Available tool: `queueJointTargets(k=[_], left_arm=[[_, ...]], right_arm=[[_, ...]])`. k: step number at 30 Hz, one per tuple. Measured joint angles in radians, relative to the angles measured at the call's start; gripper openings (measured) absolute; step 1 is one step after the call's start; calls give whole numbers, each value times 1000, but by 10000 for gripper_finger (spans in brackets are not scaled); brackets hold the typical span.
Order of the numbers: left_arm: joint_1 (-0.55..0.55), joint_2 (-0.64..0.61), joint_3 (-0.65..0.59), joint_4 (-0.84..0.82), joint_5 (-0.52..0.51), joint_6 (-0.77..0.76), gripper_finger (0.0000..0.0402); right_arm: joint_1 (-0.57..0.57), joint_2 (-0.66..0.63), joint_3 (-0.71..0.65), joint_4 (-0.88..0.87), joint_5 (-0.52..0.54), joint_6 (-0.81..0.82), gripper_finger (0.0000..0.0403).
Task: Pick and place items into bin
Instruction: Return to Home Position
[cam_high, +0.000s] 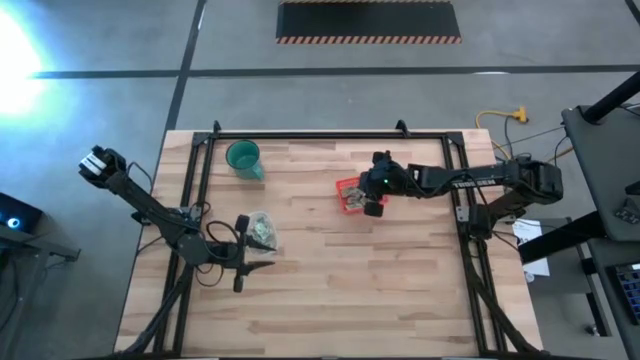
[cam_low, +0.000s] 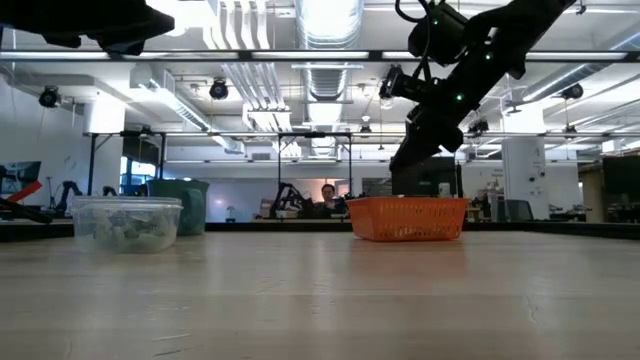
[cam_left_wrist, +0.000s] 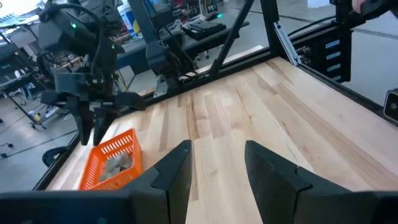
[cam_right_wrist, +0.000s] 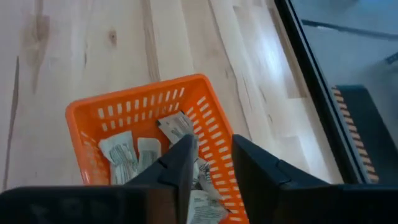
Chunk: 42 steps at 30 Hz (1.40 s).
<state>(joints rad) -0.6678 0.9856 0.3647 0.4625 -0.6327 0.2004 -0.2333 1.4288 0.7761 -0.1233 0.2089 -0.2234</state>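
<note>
Wooden planks are making up the pale table (cam_high: 330, 300). A teal round plastic cup (cam_high: 243, 158) is standing near its far left corner. A clear plastic tub (cam_high: 262, 231) of pale packets is sitting nearer the front, just beside the left gripper (cam_left_wrist: 217, 148), whose fingers are resting apart and holding nothing. Cup and tub are both standing well apart from the bright orange-red square plastic basket (cam_high: 345, 186), which is sitting right of the table's centre.

The right gripper (cam_right_wrist: 214, 142) is hanging over the basket's right side, its jaws spread and empty. Several pale green and white flat packets (cam_right_wrist: 127, 155) are lying inside the basket. They are overlapping at mixed angles, so they are sharing no single long axis. The basket's sides are sitting slightly askew to the plank grain.

Black metal rails (cam_high: 320, 136) are bordering the table's left, far and right edges. Bare wood is lying open across the near half of the table and between basket and tub. A person (cam_low: 327, 198) is sitting far behind the table, showing in the low view.
</note>
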Motion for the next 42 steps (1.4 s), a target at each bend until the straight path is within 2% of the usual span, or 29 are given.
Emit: queueJointTargets(k=[4,9,13,19,22,24,27,30,33,36,42], left_arm=[[0,-5,13,0,0,35,132],[0,-8,62,0,0,61,132],[0,-15,132,6,0,285,132],[22,-17,203,52,-2,613,132],[66,-20,212,71,-3,724,132],[116,-25,210,96,6,747,132],[224,-48,204,109,55,731,132],[362,-72,191,67,174,644,132],[493,-94,184,-47,283,523,132],[568,-130,176,-159,307,409,132],[581,-288,74,-173,350,329,132]], right_arm=[[0,-8,0,-1,0,-89,126],[4,-68,45,-17,0,-148,148],[6,-156,100,-74,0,-97,153],[10,-328,141,-214,-18,-104,147],[10,-414,133,-211,-100,-156,142],[11,-463,130,-210,-185,-205,139],[11,-522,130,-205,-341,-289,135],[11,-559,128,-199,-444,-346,132],[11,-578,110,-199,-455,-356,132],[7,-601,70,-202,-447,-346,134],[4,-686,-60,-88,-446,-284,130]])
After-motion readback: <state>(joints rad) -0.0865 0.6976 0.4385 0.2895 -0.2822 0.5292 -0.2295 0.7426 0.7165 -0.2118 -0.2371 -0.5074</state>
